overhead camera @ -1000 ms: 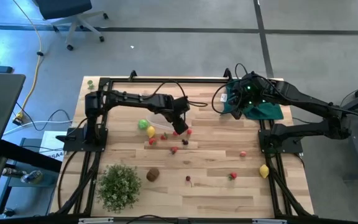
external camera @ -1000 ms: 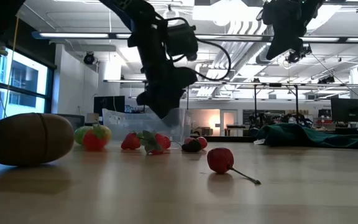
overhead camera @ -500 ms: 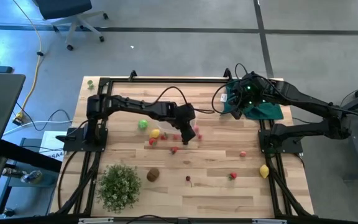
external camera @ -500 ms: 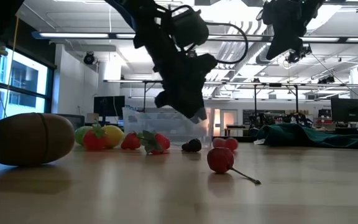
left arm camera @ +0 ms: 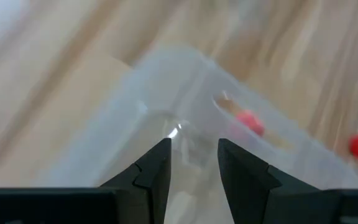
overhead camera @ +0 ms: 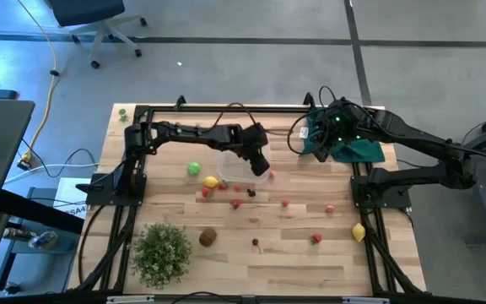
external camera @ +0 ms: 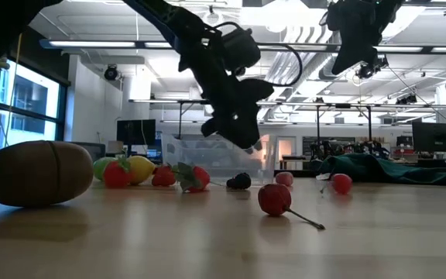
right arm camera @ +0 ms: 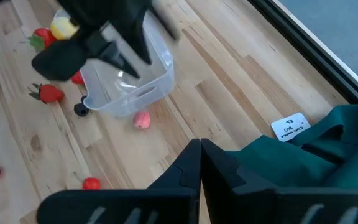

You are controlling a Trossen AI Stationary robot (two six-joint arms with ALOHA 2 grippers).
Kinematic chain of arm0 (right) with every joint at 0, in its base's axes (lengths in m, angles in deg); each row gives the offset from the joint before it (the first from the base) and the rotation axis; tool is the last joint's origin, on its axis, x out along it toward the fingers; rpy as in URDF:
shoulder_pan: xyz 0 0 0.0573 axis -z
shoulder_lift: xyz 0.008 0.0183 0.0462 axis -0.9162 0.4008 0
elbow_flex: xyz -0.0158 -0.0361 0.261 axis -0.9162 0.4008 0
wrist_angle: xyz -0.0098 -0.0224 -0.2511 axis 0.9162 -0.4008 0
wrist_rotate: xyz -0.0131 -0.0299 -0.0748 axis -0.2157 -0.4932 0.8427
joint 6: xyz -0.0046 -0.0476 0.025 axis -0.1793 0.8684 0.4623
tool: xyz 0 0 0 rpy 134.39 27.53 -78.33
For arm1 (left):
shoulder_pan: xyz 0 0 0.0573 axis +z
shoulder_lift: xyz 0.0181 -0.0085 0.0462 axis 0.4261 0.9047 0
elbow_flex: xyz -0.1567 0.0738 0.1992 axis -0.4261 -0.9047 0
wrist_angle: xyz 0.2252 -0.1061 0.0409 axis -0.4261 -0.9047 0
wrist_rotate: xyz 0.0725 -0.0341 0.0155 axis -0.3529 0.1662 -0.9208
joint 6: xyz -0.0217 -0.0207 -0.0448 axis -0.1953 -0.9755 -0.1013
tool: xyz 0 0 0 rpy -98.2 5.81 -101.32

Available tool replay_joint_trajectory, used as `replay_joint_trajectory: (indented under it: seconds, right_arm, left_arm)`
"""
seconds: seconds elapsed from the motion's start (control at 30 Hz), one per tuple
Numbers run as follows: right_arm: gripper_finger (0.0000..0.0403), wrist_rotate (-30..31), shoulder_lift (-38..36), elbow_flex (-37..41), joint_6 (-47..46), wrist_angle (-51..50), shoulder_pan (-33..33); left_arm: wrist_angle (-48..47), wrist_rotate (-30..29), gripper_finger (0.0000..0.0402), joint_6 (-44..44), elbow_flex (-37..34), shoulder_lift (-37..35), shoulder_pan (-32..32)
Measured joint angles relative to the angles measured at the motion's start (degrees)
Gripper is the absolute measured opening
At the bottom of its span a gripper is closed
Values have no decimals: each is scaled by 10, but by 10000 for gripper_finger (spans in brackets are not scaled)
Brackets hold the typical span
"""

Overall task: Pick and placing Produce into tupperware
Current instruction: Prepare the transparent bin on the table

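From overhead we look straight down on the whole table [overhead camera: 310, 262]. Our low camera faces level across it. Both wrist cameras look closely past their fingers; all four share the tupperware [overhead camera: 241, 165].

One tupperware [overhead camera: 236, 165], two lemons [overhead camera: 359, 231], one kiwi [overhead camera: 207, 238].

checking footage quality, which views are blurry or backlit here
Left wrist view: motion-smeared, the tupperware and table soft. Right wrist view: the left arm over the tub is blurred, while the green cloth stays crisp. Low view: bright room lights backlight the left tool into a silhouette. High view: evenly lit.
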Motion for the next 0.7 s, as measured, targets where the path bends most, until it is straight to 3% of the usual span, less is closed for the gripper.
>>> replay_joint_trajectory:
  seconds: [0.7]
  right_arm:
    - [0,0,0,0,0,0,0]
  left_arm:
    - [-11,-4,122,36,4,0,52]
